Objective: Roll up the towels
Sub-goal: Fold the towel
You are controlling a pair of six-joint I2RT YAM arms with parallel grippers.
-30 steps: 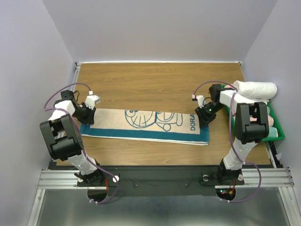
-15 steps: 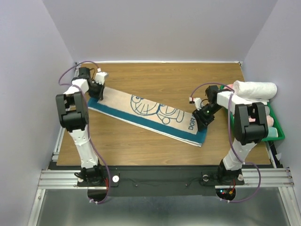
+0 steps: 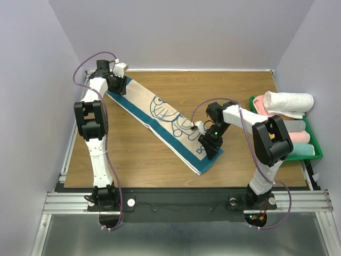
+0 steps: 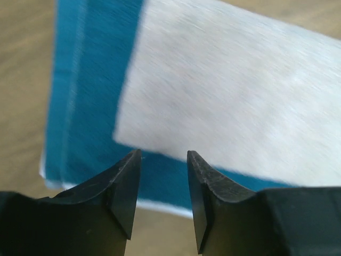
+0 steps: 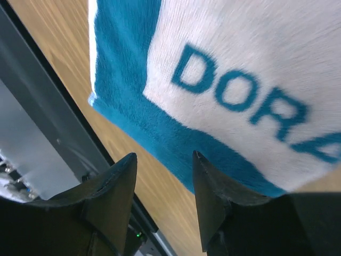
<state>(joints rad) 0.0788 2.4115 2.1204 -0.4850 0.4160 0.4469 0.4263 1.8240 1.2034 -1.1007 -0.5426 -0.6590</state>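
A: Whereabouts of the Doraemon towel (image 3: pixel 160 113)?
B: Flat on the worktop (image 3: pixel 240 85), slanting from the 10 o'clock corner down toward 5 o'clock. Cream face up, teal band along the 7 o'clock edge.
A: Left jaws?
B: Over the 10 o'clock end, parted a moderate way, nothing between; touching the cloth or not, cannot tell.
A: Right jaws?
B: At the 5 o'clock end, by the DORA lettering (image 5: pixel 234 93), likewise half apart, gripping nothing.
A: Elsewhere?
B: Rolled towels (image 3: pixel 290 100) in a green tray (image 3: pixel 306 157) at 3 o'clock, a white one uppermost.
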